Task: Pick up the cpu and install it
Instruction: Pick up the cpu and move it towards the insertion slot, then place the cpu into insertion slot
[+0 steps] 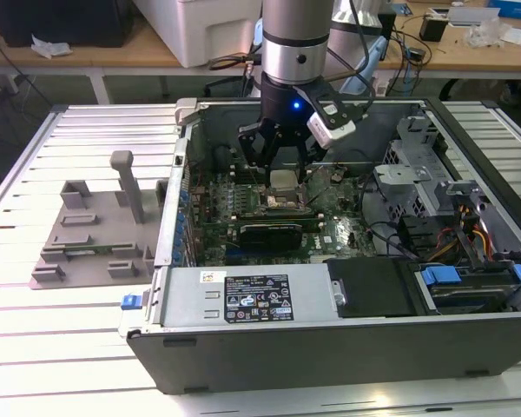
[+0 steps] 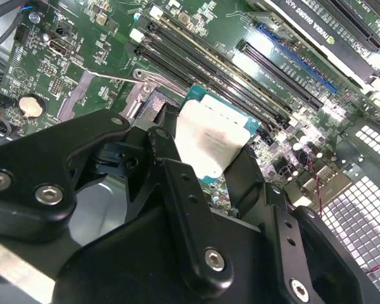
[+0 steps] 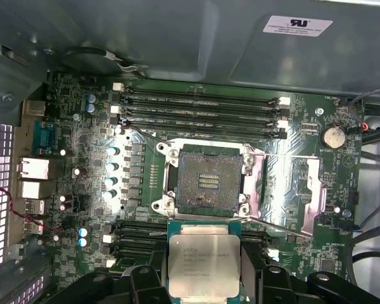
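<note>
We see the cpu [image 3: 202,259] held flat, metal top up, pinched by its side edges between the jaws of the gripper [image 3: 204,271]. It hangs over the motherboard [image 3: 345,183] just beside the open socket [image 3: 206,180], presumably kept level for seating. The jaws cover its side edges, and its underside is hidden from us

cpu [image 3: 202,259] | silvery top, green rim | clamped (face up) | near open socket [image 3: 206,180]
</note>
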You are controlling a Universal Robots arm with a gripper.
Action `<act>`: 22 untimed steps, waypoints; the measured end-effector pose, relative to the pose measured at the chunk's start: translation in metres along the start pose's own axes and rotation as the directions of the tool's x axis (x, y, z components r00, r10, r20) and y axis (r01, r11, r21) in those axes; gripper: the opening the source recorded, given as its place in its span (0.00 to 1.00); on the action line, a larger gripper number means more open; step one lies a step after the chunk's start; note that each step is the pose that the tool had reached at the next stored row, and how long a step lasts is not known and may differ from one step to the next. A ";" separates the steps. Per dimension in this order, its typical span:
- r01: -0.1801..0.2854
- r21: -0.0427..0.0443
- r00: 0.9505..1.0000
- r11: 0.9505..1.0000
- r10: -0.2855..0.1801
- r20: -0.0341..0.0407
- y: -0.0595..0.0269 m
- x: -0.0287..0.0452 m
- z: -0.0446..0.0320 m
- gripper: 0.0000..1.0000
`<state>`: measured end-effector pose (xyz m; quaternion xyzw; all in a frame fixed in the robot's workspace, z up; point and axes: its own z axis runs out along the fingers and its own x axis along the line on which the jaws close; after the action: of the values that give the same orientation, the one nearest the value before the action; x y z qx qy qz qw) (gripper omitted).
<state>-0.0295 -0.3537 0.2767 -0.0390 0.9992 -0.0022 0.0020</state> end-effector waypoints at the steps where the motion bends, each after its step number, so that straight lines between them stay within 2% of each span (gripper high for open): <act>1: 0.000 0.000 1.000 1.000 0.000 0.000 0.0000 0.0000 0.0000 0.55; 7: 0.000 0.000 1.000 1.000 0.000 0.000 0.0000 -0.0001 0.0000 0.55; 12: -0.061 0.000 0.998 0.998 0.061 0.000 0.0000 -0.0001 0.0000 0.55; 15: -0.128 0.001 0.992 0.992 0.128 -0.001 0.0000 -0.0001 0.0000 0.55; 20: -0.184 0.001 0.983 0.983 0.184 -0.001 0.0000 -0.0001 0.0000 0.55; 22: -0.209 0.001 0.978 0.978 0.209 -0.001 0.0000 -0.0001 0.0000 0.55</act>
<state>-0.0294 -0.3537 0.2767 0.0665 0.9978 -0.0026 0.0018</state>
